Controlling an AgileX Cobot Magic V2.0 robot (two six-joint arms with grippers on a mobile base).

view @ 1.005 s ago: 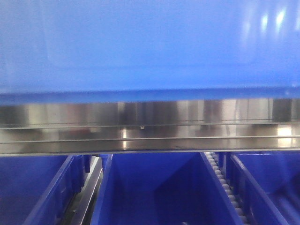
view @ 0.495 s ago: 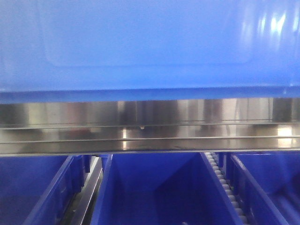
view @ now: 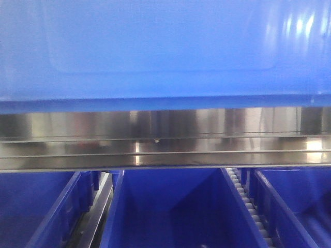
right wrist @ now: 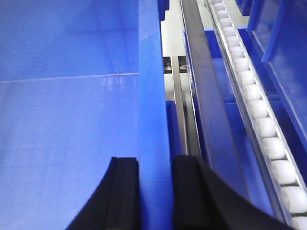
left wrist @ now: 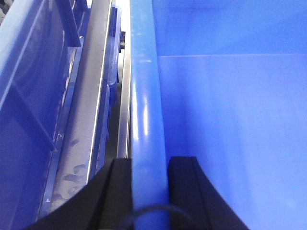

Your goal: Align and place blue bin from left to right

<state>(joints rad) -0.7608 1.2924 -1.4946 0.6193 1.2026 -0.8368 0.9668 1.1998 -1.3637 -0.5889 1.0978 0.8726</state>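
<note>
Left gripper (left wrist: 149, 184): black curved fingers clamped on the bin's rounded, glossy left rim.
Blue bin (view: 165, 46): smooth bright plastic, held between both grippers, above the rail.
Rail (view: 165, 139): shiny straight steel band.
Lower bins (view: 170, 212): darker blue, side by side.
Right gripper (right wrist: 156, 189): black fingers clamped on the flat-edged right wall.
Rollers (right wrist: 259, 112): white rounded row, far right.

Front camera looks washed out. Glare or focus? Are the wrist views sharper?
Front view: the blue bin is soft, with glare spots upper right; the steel rail shows streaky reflections. Left wrist view: sharp, with a highlight stripe on the bin above the left gripper. Right wrist view: crisp at the right gripper and white rollers.
</note>
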